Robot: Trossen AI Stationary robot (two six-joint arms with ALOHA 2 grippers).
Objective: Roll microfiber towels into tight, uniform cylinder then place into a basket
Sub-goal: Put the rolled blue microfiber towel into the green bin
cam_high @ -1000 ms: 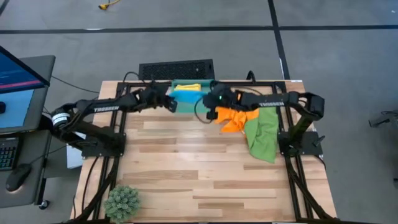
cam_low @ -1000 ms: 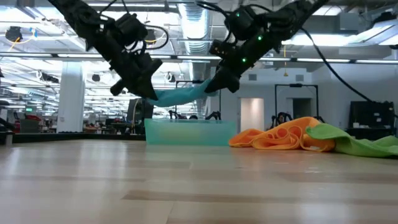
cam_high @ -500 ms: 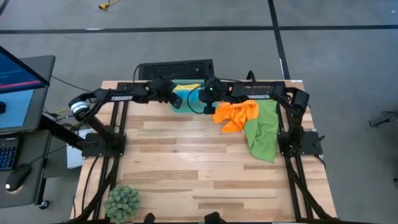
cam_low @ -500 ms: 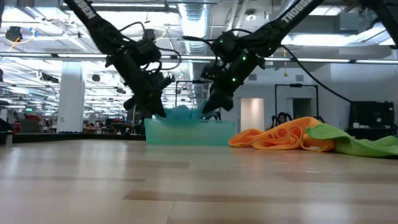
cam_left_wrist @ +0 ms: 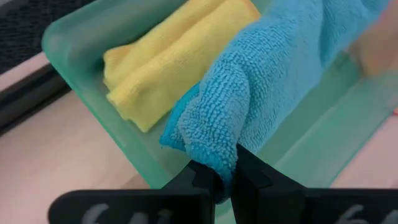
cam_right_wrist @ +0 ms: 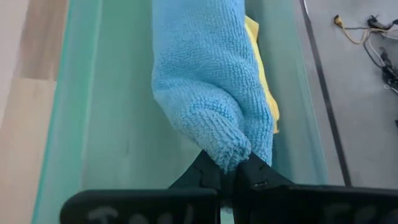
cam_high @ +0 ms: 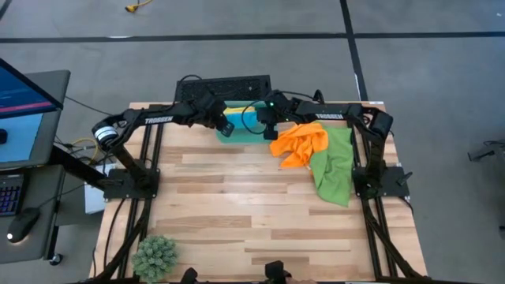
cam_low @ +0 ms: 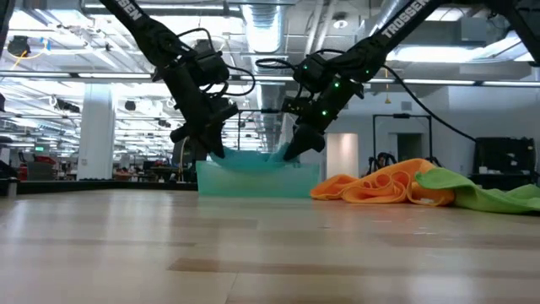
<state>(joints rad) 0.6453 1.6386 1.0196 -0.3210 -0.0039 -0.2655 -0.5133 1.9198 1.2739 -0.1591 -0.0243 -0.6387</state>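
The blue towel (cam_right_wrist: 205, 81), rolled into a cylinder, stretches between my two grippers at the mouth of the teal basket (cam_high: 243, 136). A folded yellow towel (cam_left_wrist: 174, 56) lies on the basket's floor along its far wall, beside the blue roll. My left gripper (cam_high: 224, 126) is shut on the roll's left end, my right gripper (cam_high: 264, 128) on its right end. Both reach down over the basket's rim (cam_low: 253, 169). The orange towel (cam_high: 300, 146) and the green towel (cam_high: 335, 166) lie crumpled on the table right of the basket. My left gripper pinches the blue roll's left end (cam_left_wrist: 211, 152) between its two fingers, slanting down from the table's left. The end bunches up just ahead of the fingertips. The roll runs away from them, at about the height of the basket's rim. My right gripper pinches the roll's right end (cam_right_wrist: 231, 154) between its two fingers, slanting down from the table's right. The fingers lie along the roll. The roll extends straight ahead over the basket's floor, next to the yellow towel (cam_right_wrist: 264, 81).
A black grated rectangle (cam_high: 223, 85) lies just beyond the basket at the table's far edge. A small green plant (cam_high: 154, 256) stands at the near left corner. A desk with a monitor (cam_high: 24, 95) is off the table's left side. Bare wood fills the table's middle and near part.
Both grippers have gone toward the table's far edge and down, tipping more steeply, still shut on the blue roll. The roll, which hung above the basket's near side, now hangs at about the height of the basket's rim.
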